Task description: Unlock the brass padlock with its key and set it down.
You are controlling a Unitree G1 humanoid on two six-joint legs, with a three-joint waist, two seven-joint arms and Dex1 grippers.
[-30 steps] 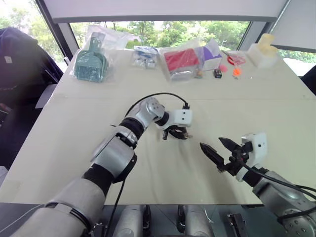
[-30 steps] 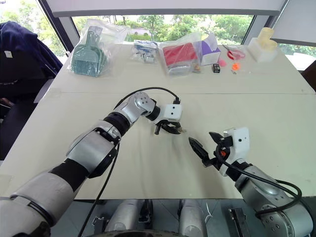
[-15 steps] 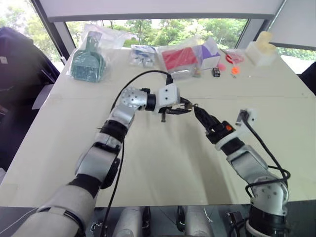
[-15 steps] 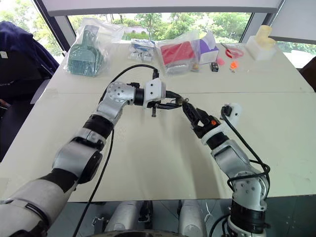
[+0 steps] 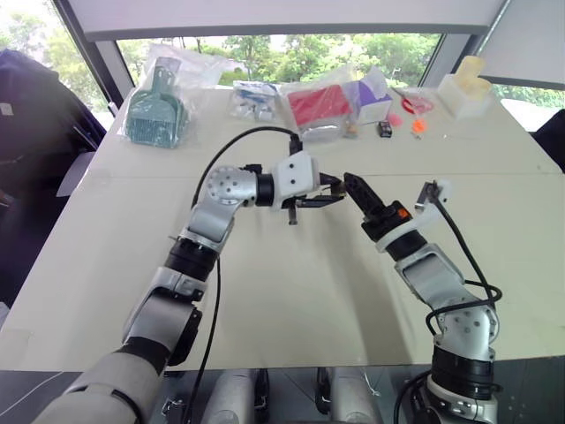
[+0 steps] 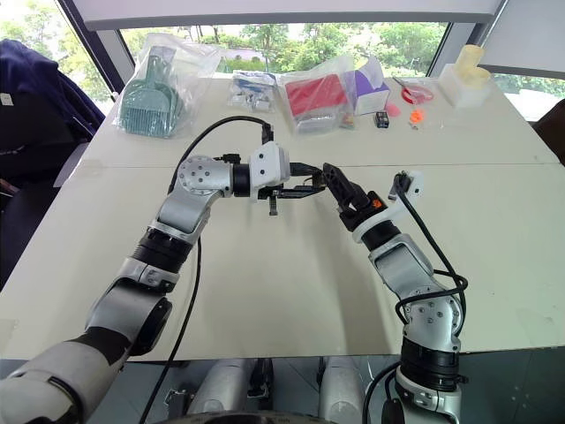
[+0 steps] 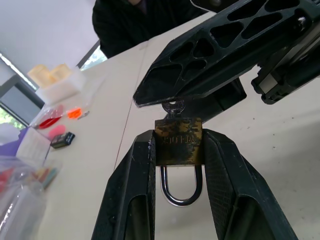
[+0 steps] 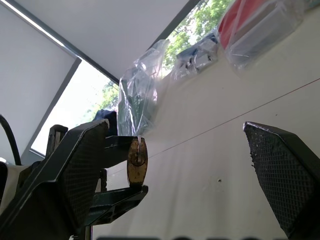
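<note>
Both arms now stand raised over the middle of the tabletop [image 5: 106,265], where a second ago they hung low and well apart nearer its front edge. The left gripper [image 7: 178,150] has turned to point across toward the right gripper [image 8: 185,170], which has swung up and in to meet it. The left fingers [image 7: 137,190] are clamped on the brass padlock [image 7: 178,141], body pinched between the pads, shackle toward the wrist. The right jaws gape wide, one finger just above the padlock's key [image 7: 173,106], possibly touching it.
</note>
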